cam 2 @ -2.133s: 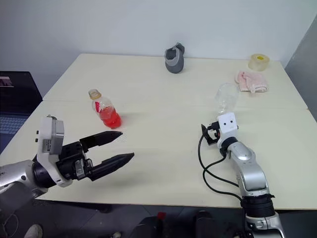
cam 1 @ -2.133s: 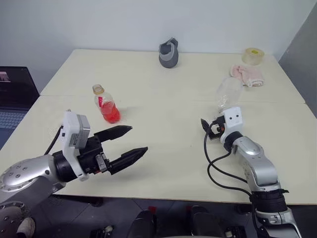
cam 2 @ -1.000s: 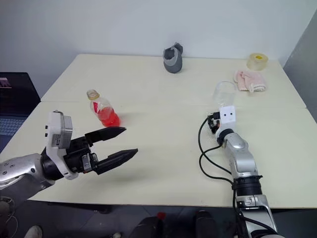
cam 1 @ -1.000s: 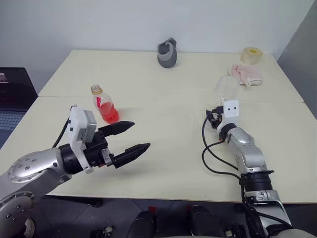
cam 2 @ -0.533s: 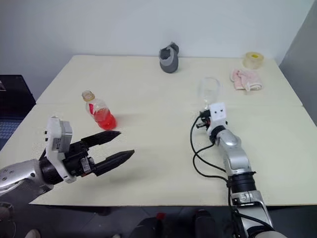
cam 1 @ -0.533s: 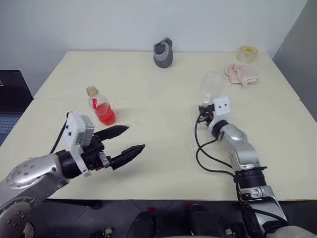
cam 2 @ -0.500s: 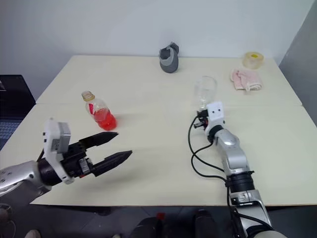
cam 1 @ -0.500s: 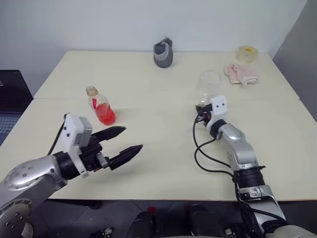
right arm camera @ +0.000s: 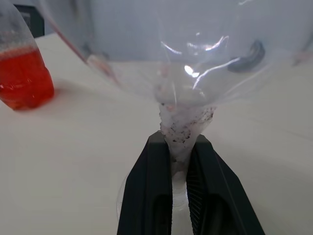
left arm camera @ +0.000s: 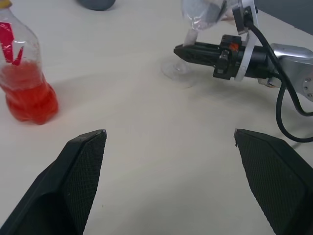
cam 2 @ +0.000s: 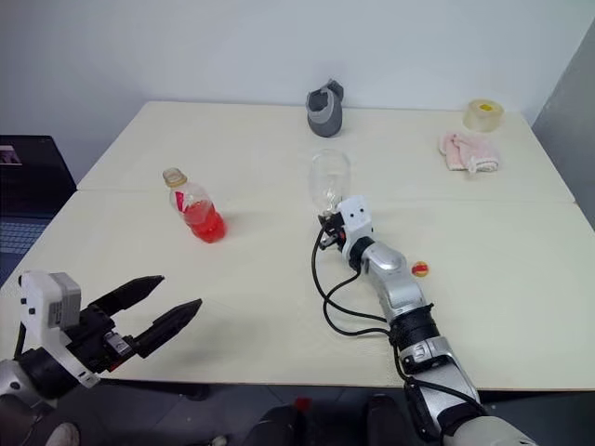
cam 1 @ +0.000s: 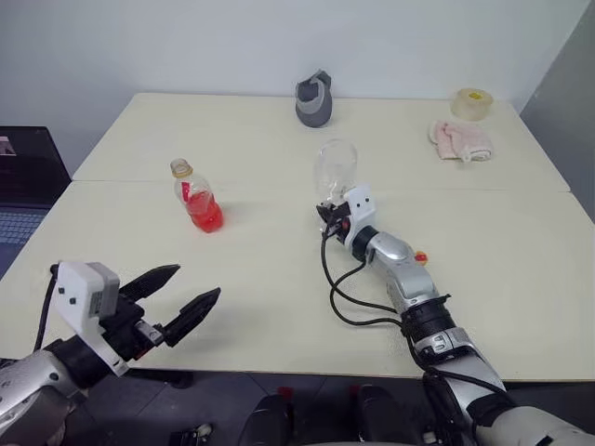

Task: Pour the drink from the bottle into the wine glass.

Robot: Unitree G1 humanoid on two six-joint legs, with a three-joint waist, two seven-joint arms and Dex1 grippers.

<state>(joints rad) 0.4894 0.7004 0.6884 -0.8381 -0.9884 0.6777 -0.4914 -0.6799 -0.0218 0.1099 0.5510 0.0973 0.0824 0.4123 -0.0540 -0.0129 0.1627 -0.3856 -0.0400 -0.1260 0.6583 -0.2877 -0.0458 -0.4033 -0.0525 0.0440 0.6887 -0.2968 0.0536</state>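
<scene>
Right arm stretches forward over the table [cam 1: 279,307], forearm angled inward toward the middle, black cable looping from its wrist. Right gripper [right arm camera: 179,172] level, its two black fingers pressed together on the stem of the wine glass [cam 1: 335,170], low on the stem just above the round foot. In the left wrist view the foot sits on the tabletop with the fingers [left arm camera: 195,50] reaching it side-on. Glass upright, bowl clear, standing near the centre of the table, in front of a grey object [cam 1: 314,98] at the far edge.

Left arm low and drawn back near the front left corner of the table, white wrist block uppermost. Left gripper [cam 1: 181,295] hovers above the surface, pointing forward and toward the middle, slightly downward. Fingers spread wide, nothing between them.

Bottle [cam 1: 197,195] stands upright on the left half of the table, well apart from both grippers, beyond the left gripper and off to the side of the glass. Tan cap on; red-orange drink [left arm camera: 28,97] fills its lower part.

Far right of the table: a pink cloth [cam 1: 459,139] and a roll of tape [cam 1: 472,102]. A small orange-red thing [cam 2: 420,269] lies just beside the right forearm; cannot tell what it is.
</scene>
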